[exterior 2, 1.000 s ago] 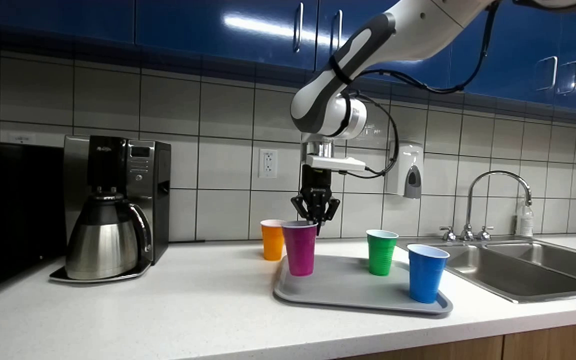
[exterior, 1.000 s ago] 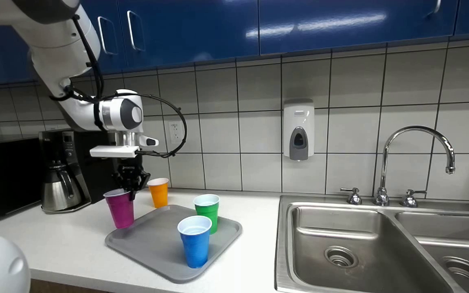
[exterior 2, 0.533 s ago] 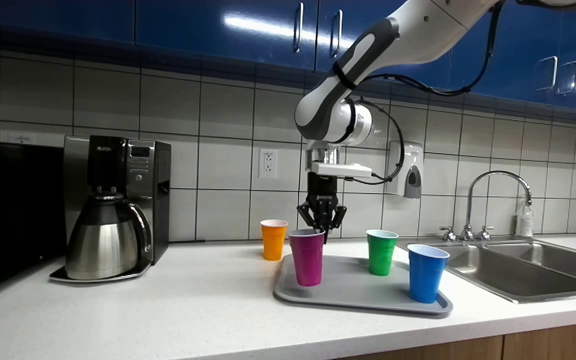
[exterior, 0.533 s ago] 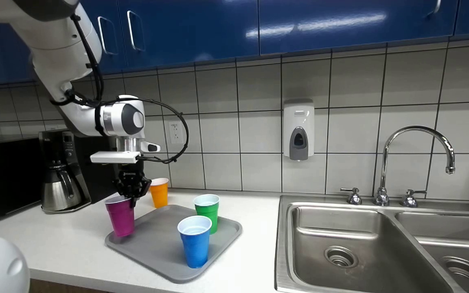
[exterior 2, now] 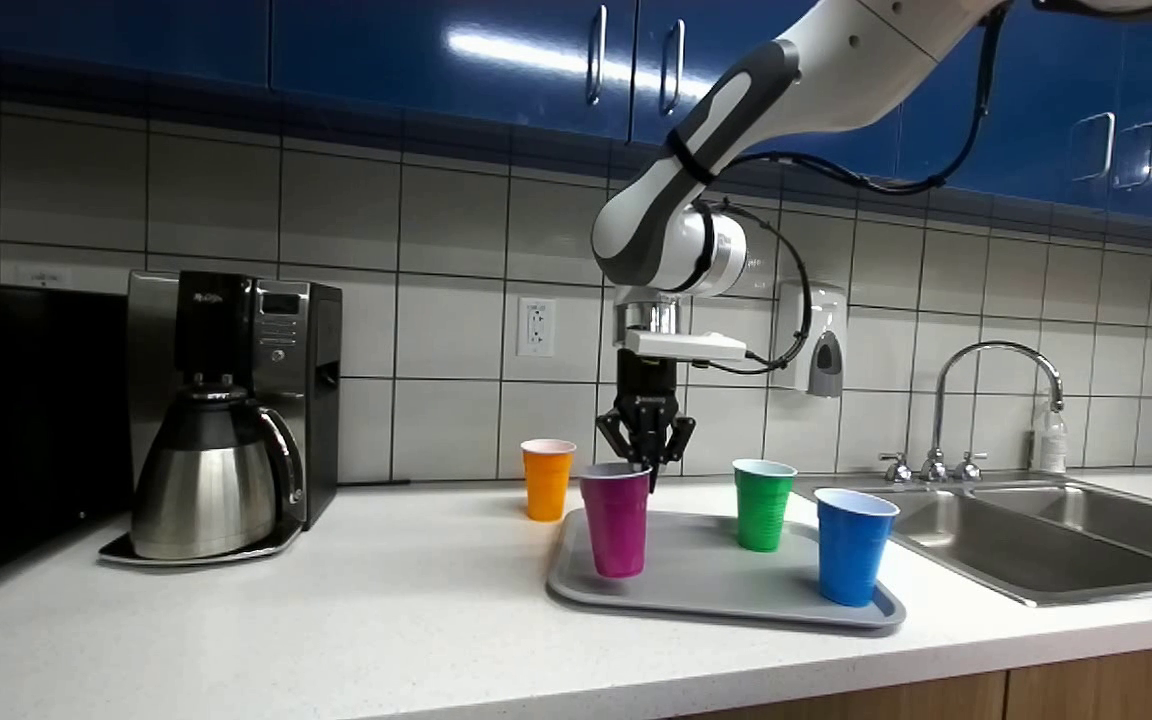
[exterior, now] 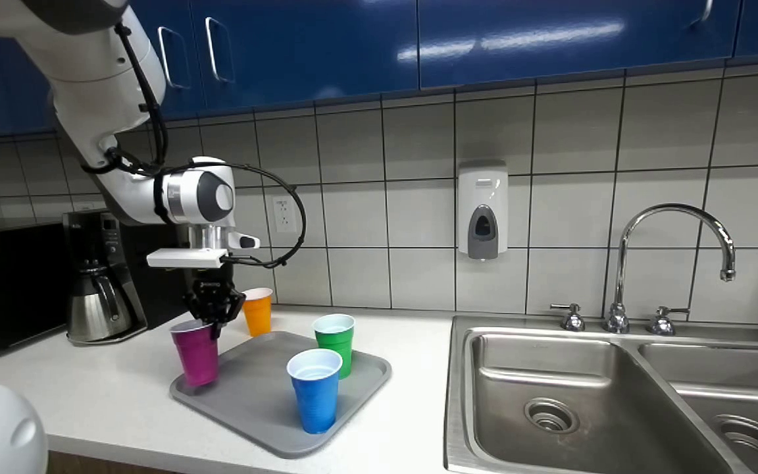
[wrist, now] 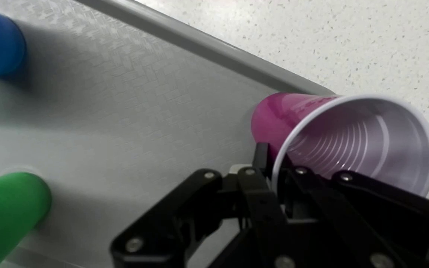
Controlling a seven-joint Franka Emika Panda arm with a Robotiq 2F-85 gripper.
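Note:
My gripper (wrist: 275,163) is shut on the rim of a purple cup (wrist: 285,115), with one finger inside the cup and one outside. In both exterior views the gripper (exterior: 215,327) (exterior 2: 652,475) points down and holds the purple cup (exterior: 196,355) (exterior 2: 616,528) by its rim, slightly tilted. The cup is over the near-left corner area of a grey tray (exterior: 254,388) (exterior 2: 706,575); I cannot tell whether its base touches. A green cup (exterior: 336,352) (exterior 2: 763,510) and a blue cup (exterior: 316,398) (exterior 2: 853,555) stand upright on the tray. An orange cup (exterior: 258,315) (exterior 2: 546,485) stands on the counter behind.
A coffee maker with a steel carafe (exterior 2: 206,490) stands to the left on the white counter (exterior 2: 386,620). A steel sink (exterior: 550,395) with a faucet (exterior: 622,263) is to the right. A soap dispenser (exterior: 482,210) hangs on the tiled wall. Blue cabinets (exterior: 313,52) hang above.
The gripper has come down with the purple cup, which is now lower and slightly farther right over the tray. The other cups and the tray have not moved.

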